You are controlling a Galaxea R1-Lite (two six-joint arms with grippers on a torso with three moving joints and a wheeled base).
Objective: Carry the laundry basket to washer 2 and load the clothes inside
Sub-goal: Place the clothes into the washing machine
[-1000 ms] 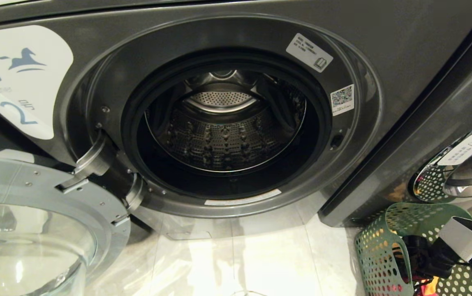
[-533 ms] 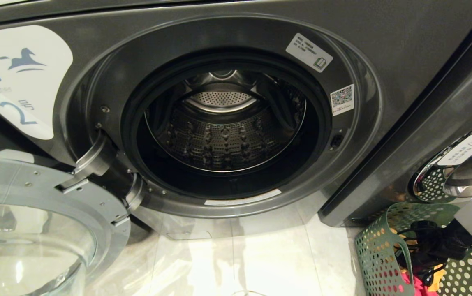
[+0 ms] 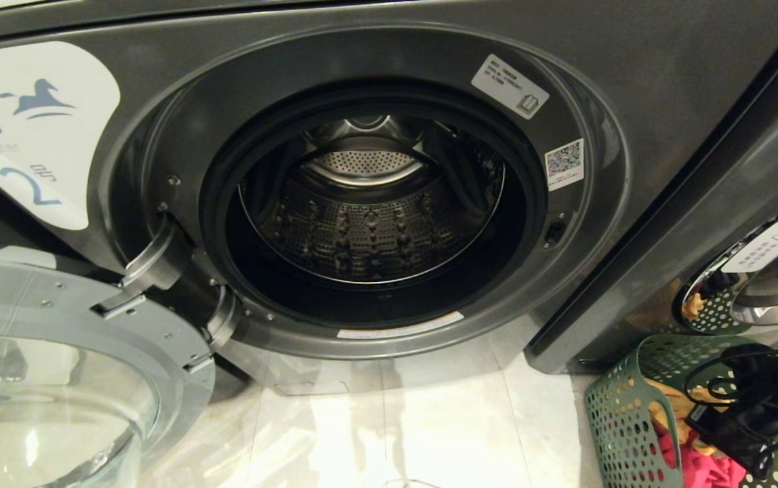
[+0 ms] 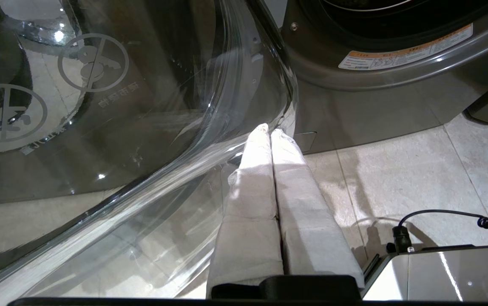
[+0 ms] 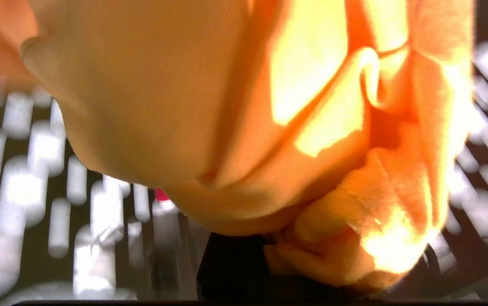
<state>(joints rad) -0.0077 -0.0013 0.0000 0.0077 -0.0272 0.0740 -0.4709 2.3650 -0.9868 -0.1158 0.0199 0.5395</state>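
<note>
Washer 2 [image 3: 667, 81], dark grey with a white horse-and-2 label [image 3: 30, 129], stands in front of me with its glass door [image 3: 57, 352] swung open to the left and its steel drum [image 3: 369, 224] bare. The green holed laundry basket [image 3: 623, 420] sits on the floor at the lower right. My right gripper [image 3: 734, 427] is inside it, shut on the yellow-orange garment [image 5: 210, 106], which fills the right wrist view and hides the fingers. A pink-red garment [image 3: 697, 468] lies lower in the basket. My left gripper [image 4: 269, 131] is shut and holds nothing, its tips next to the door's glass [image 4: 120, 127].
Another grey washer [image 3: 768, 285] with a chrome-ringed door stands close behind the basket on the right. Pale floor tiles [image 3: 430, 434] lie between the open door and the basket. A black cable [image 4: 439, 212] is plugged into my own hardware near the left arm.
My right arm has drawn back to the right inside the basket, pulling the yellow-orange garment up with it. The pink-red garment now shows below. The left arm and washer are unchanged.
</note>
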